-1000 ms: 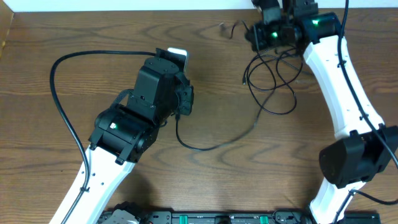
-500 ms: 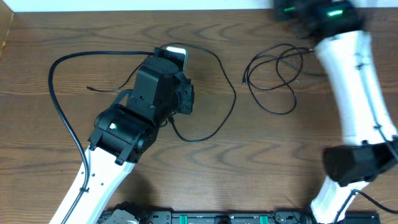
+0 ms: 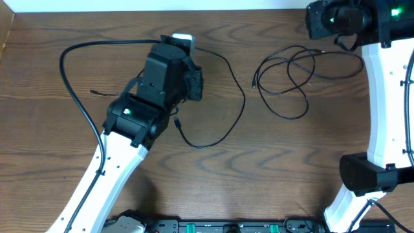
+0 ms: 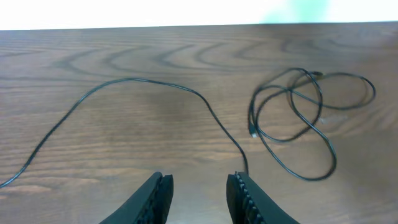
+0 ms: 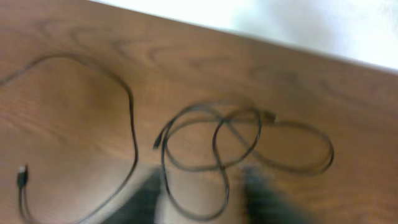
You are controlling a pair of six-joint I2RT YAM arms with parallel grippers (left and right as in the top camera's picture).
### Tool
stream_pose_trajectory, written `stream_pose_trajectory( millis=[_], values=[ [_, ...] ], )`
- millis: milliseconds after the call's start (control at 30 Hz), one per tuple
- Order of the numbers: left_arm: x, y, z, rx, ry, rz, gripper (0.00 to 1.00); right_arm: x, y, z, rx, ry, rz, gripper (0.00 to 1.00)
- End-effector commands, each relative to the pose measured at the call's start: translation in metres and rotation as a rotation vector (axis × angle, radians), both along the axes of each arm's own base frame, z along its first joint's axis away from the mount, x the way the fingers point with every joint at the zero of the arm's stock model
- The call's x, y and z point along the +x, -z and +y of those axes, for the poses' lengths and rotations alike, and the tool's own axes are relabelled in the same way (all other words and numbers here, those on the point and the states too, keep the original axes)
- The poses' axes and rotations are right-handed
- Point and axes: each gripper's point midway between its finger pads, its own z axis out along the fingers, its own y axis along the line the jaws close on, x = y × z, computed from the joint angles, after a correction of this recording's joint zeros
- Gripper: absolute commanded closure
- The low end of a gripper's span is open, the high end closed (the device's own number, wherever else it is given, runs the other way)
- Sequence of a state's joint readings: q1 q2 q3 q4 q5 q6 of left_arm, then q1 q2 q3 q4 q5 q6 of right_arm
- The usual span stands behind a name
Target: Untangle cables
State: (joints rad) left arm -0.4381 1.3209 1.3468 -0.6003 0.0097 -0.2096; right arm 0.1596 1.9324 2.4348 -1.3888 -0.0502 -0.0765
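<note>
L hand: bottom centre of its wrist view, fingers apart w/ a fairly wide gap. Nothing btwn them, only bare worktop. In the overhead view the L arm sits left of centre, reaching toward upper middle, and its black wrist block covers the fingers there.

R hand: its wrist view is v. blurred. The fingers are just two dark smears at the bottom of frame, set well apart, nothing gripped as far as shows. In the overhead view the R arm runs up the right edge, w/ the wrist in the upper right corner, off to the side of the cables.

Two thin black cables on the wood, lying apart from each other:

1) long cable: single strand.
- Overhead: comes out beside the L wrist at upper middle, arcs right & down in a big C, then curls back left to a small plug just beside the L arm.
- L wrist view: arches from lower left up to mid-frame, then drops to pass just beside the right-hand finger.

2) looped cable: several overlapping loops crossing each other.
- Overhead: right of centre, upper half.
- L wrist view: upper right.
- R wrist view: centre frame.

Thick black lead curves round the far left of the overhead view, by the L arm.
</note>
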Motion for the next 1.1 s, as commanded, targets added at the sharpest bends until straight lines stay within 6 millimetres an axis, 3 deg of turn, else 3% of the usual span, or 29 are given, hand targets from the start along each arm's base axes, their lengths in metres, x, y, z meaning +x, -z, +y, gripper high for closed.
stream_pose_trajectory(
  millis=[0,133,233,367,567,667,933,1067],
  values=[
    [0.005,-0.004,0.012,-0.011,-0.032,-0.01,0.65,-0.013,0.019,0.023,-0.009,-0.064,0.081,0.47],
    [0.006,-0.013,0.012,-0.018,-0.032,-0.027,0.65,-0.036,0.084,0.045,-0.023,-0.067,0.296,0.34],
    [0.006,-0.017,0.012,-0.022,-0.032,-0.037,0.64,-0.045,0.121,0.054,-0.021,-0.038,0.39,0.3],
    [0.005,-0.017,0.012,-0.023,-0.033,-0.037,0.64,-0.051,0.154,0.074,0.012,0.026,0.444,0.25],
    [0.007,-0.024,0.011,-0.042,-0.039,-0.059,0.64,-0.076,0.215,0.127,0.031,0.038,0.503,0.26],
    [0.004,-0.029,0.012,-0.047,-0.039,-0.072,0.64,-0.087,0.239,0.139,0.032,0.041,0.52,0.26],
    [-0.001,-0.041,0.015,-0.061,-0.039,-0.101,0.64,-0.114,0.277,0.138,0.028,0.107,0.604,0.27],
    [-0.006,-0.048,0.015,-0.084,-0.046,-0.111,0.64,-0.089,0.286,0.149,0.144,0.253,0.503,0.28]
  ],
)
